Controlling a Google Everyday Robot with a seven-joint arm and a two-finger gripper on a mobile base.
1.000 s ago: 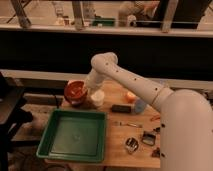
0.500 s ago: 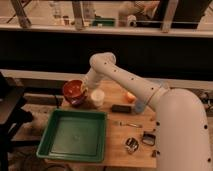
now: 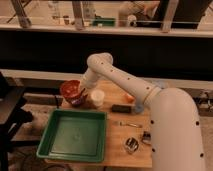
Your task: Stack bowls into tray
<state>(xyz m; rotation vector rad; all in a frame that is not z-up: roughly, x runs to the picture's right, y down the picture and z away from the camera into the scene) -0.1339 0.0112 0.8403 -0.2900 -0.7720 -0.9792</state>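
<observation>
You have the gripper (image 3: 80, 95) raised over the back left corner of the surface (image 3: 118, 134). Its fingers are pressed together on the right rim of the red-orange bowl (image 3: 70, 89), and they seem to pinch that rim. The fingertips merge with the bowl's dark outer wall, so you cannot make out the contact itself. The bowl sits just left of the fingers, looks a little tilted, and is behind the far left corner of the green tray (image 3: 50, 131), apart from it. You cannot tell whether the bowl rests on the surface or hangs above it. A white cup (image 3: 97, 96) stands just right of the fingers. The arm (image 3: 120, 80) runs back to the right, where the robot's white body hides the surface's right end.
</observation>
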